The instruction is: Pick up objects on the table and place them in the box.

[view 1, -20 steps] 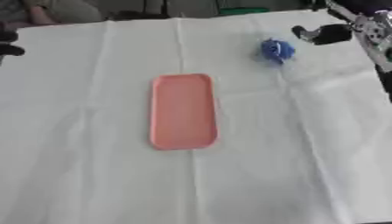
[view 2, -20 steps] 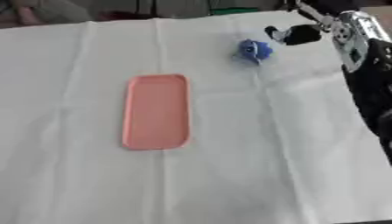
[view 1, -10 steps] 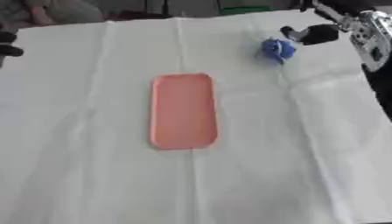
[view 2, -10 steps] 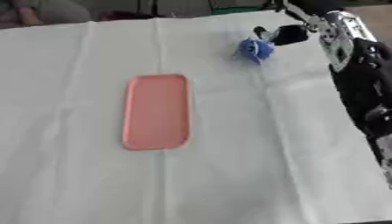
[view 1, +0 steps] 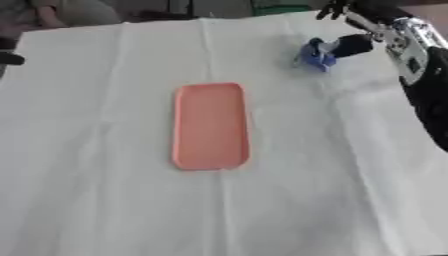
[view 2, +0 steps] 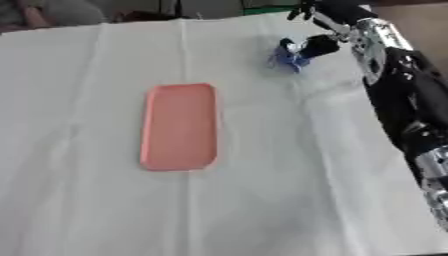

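Reaching across the far right of the table, my right hand (view 1: 354, 44) touched the blue object's (view 1: 313, 54) right side, whether pinching it I could not tell.

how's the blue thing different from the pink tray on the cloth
The pink tray is a flat, long rounded rectangle; the blue object is a small crumpled lump.

The tray lies near the middle of the white cloth with nothing touching it; the blue object sits at the far right, with the right hand right against it.

The tray is much larger than the blue object.

Both rest on the same cloth.
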